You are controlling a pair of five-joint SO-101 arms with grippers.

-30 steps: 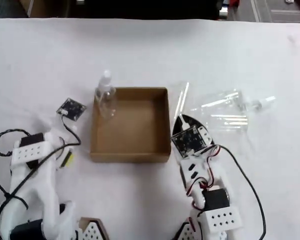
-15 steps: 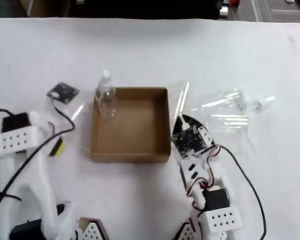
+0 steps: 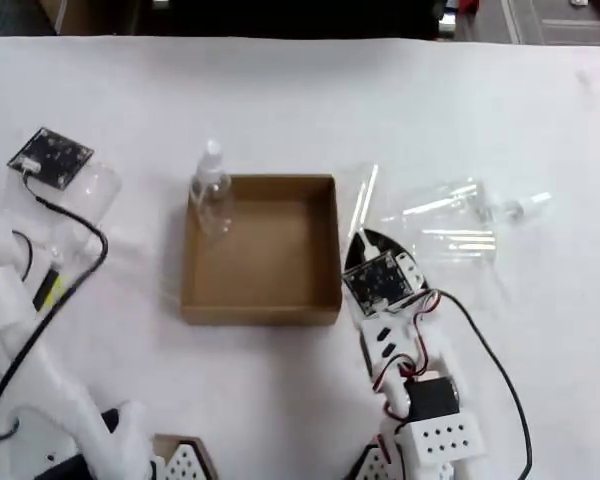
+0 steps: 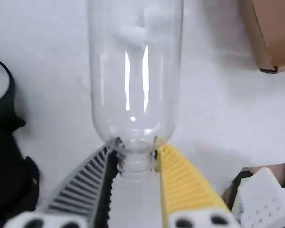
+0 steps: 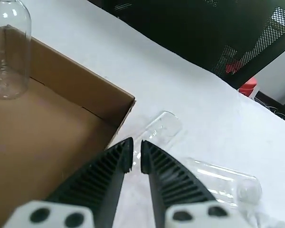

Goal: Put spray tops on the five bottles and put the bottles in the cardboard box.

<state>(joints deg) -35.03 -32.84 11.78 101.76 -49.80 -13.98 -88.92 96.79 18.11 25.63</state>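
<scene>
My left gripper [image 4: 135, 164] is shut on the neck of a clear bottle [image 4: 135, 71] that has no spray top. In the high view that left gripper [image 3: 72, 205] holds the bottle [image 3: 98, 192] above the table, left of the cardboard box [image 3: 190, 285]. One bottle [image 3: 212, 195] with a white spray top stands in the box's far left corner. My right gripper [image 3: 365, 240] rests at the box's right wall, and its close-up [image 5: 137, 151] shows it shut with nothing in it. Several clear bottles [image 3: 445, 222] lie to the right, one bottle [image 5: 157, 127] just past its fingertips.
A white spray top [image 3: 525, 207] sits on a bottle's neck at the far right end of the lying bottles. The box wall [image 5: 80, 88] is close beside my right gripper. A white cloth [image 3: 300, 100] covers the table, bare beyond the box.
My left arm has swung left and away from the box, carrying the clear bottle by its neck. The right arm and the bottles on the right have not moved.
</scene>
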